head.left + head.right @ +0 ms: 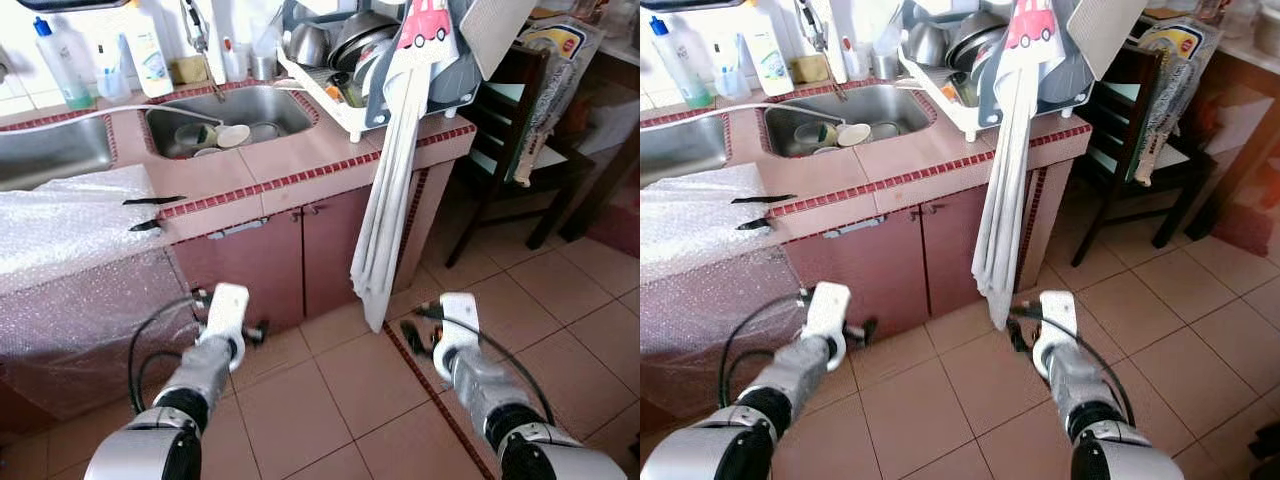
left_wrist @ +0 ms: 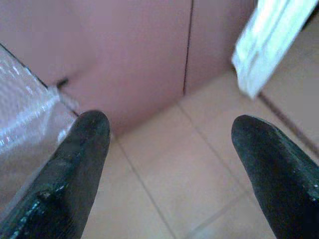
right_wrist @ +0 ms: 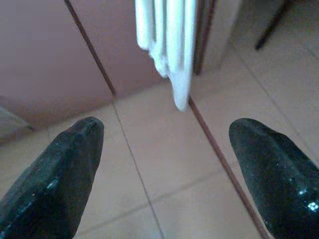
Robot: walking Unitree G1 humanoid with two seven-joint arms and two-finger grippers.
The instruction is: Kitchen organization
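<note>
Both the left gripper (image 2: 169,149) and right gripper (image 3: 164,154) are held low before the cabinet (image 1: 300,250) with fingers spread wide, nothing held. The counter should be approached squarely, clear of the hanging cloth (image 1: 385,220). Cups are seen in the sink (image 1: 270,100); bowls and pans are stacked in the rack (image 1: 340,115).

Left pincer (image 2: 169,149) agape, right pincer (image 3: 164,154) agape — both arms low, forward
</note>
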